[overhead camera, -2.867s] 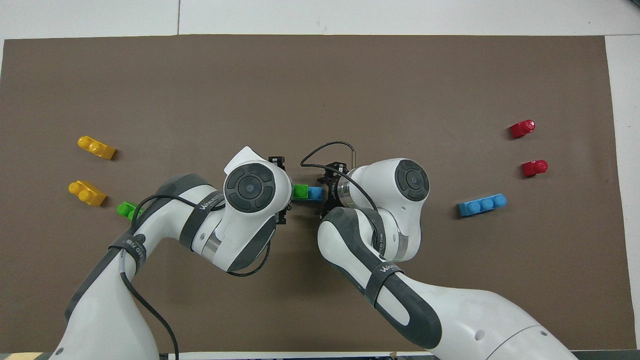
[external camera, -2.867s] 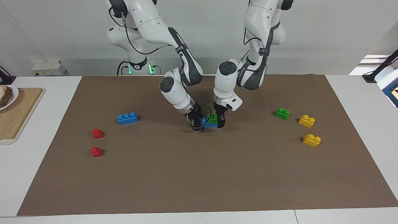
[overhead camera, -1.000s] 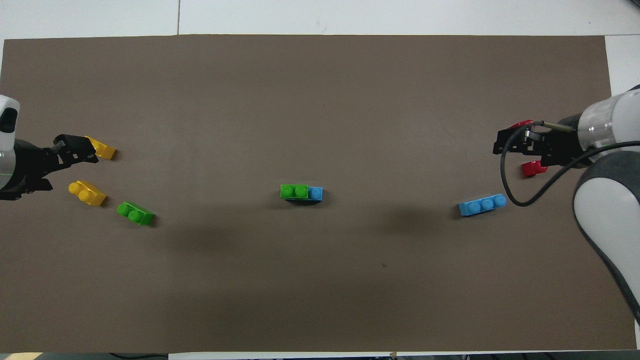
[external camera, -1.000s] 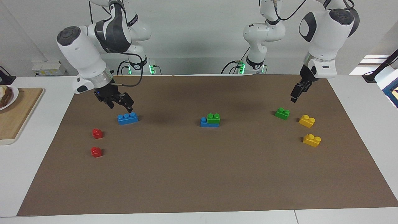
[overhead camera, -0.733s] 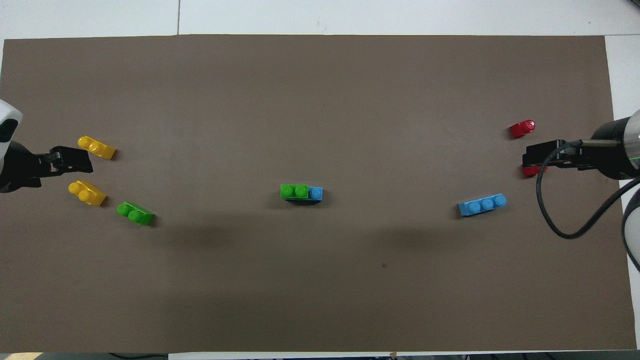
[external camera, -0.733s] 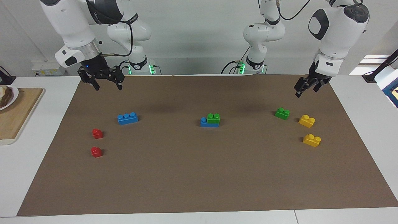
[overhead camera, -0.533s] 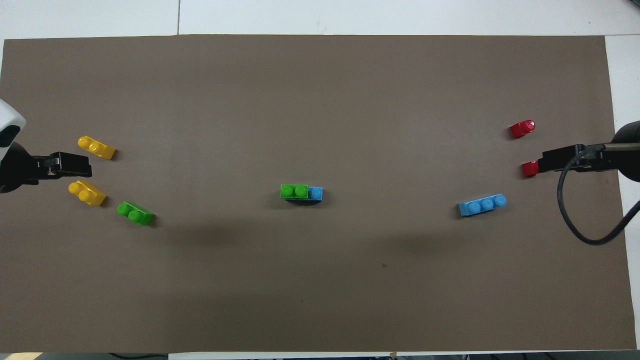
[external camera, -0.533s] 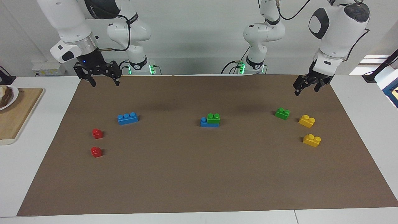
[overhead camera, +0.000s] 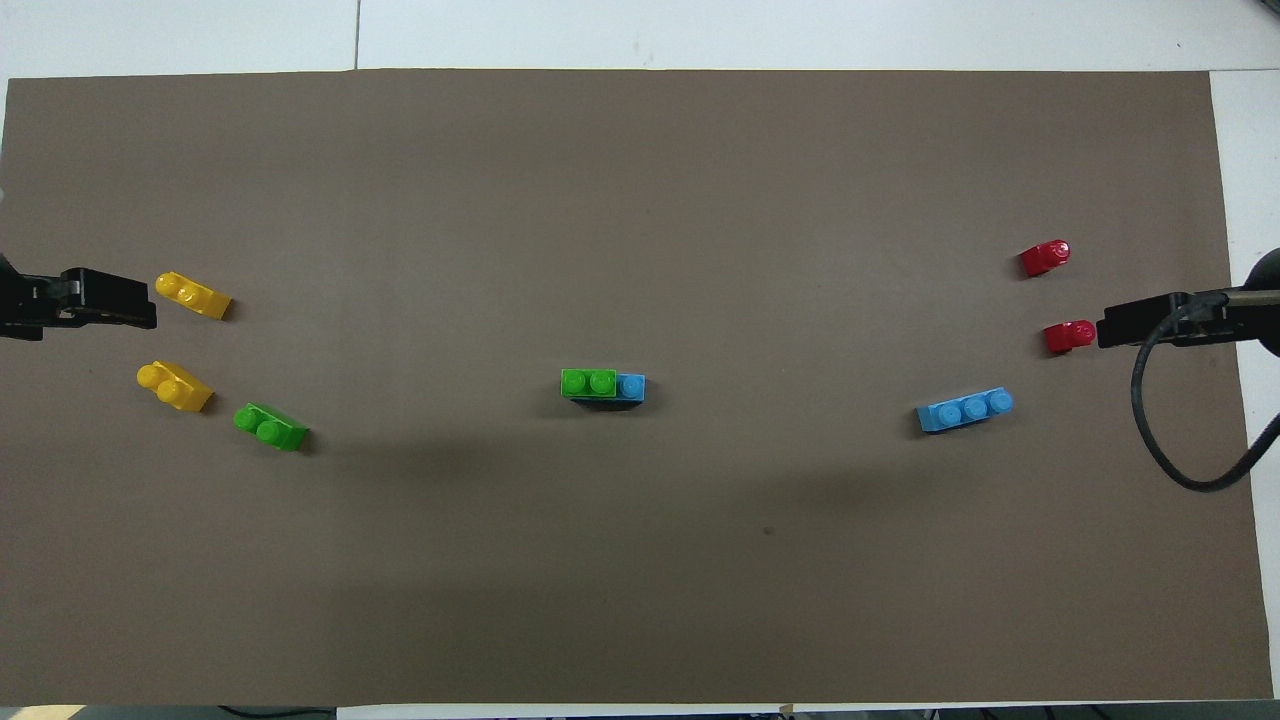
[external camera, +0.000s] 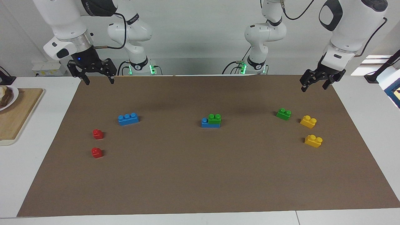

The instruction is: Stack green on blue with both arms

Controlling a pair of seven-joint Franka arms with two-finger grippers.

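Observation:
A green two-stud brick [external camera: 214, 119] sits stacked on one end of a blue three-stud brick [external camera: 205, 123] in the middle of the mat; the stack also shows in the overhead view, green [overhead camera: 588, 382] on blue [overhead camera: 632, 386]. A second green brick [external camera: 283, 114] lies toward the left arm's end. A second blue brick [external camera: 128, 119] lies toward the right arm's end. My left gripper [external camera: 314, 87] hangs open and empty, raised over the mat's edge at its own end. My right gripper [external camera: 99, 81] hangs open and empty, raised over the mat's edge at its end.
Two yellow bricks [external camera: 308, 121] [external camera: 313, 140] lie beside the second green brick. Two red bricks [external camera: 98, 134] [external camera: 97, 152] lie near the second blue brick. A wooden board [external camera: 15, 115] with a plate lies off the brown mat [external camera: 200, 175] at the right arm's end.
Both grippers let go of the green-on-blue stack in the middle, rose and drew apart to the two ends of the mat. The stack stays in place.

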